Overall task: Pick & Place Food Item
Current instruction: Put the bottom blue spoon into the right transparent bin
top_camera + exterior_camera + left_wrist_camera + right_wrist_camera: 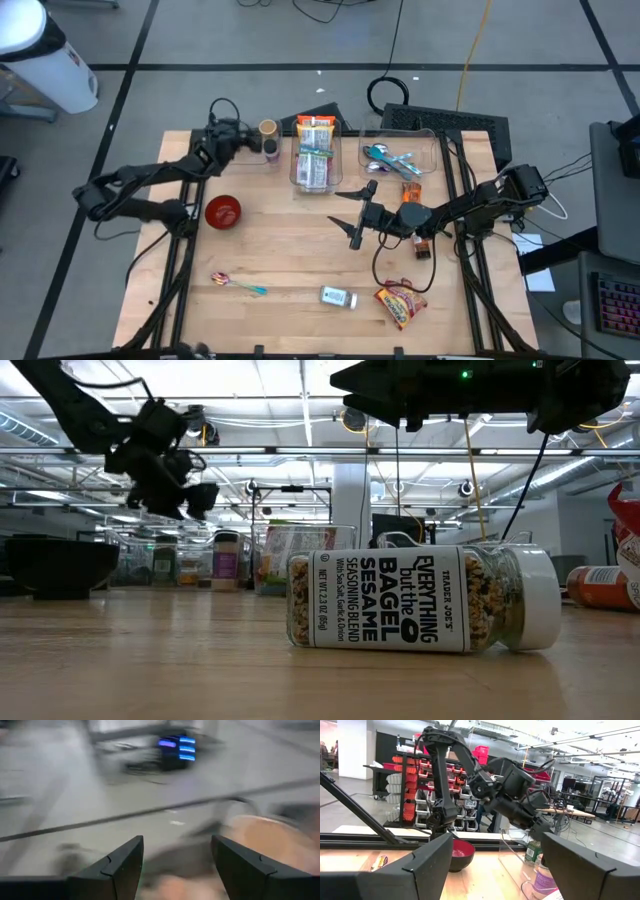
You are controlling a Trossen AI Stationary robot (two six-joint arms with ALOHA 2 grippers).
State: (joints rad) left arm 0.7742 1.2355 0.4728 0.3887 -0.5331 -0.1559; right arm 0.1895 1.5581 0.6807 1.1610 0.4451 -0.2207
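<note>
My left gripper (262, 142) hovers open above the table's far left part, beside two small jars (269, 137) that stand upright in a clear bin. In the left wrist view, nothing lies between its fingers (177, 851). The low view shows it raised well off the table (178, 492). My right gripper (353, 212) stands open over the table's middle and holds nothing (495, 851). A seasoning jar (338, 297) lies on its side near the front edge (420, 598). A clear bin of wrapped food bars (316, 152) sits at the far middle.
A red bowl (223, 211) sits left of centre. A third clear bin (400, 160) with teal items stands at the far right. A snack bag (400, 305) and a spoon (238, 285) lie near the front edge. An orange bottle (422, 245) lies under my right arm.
</note>
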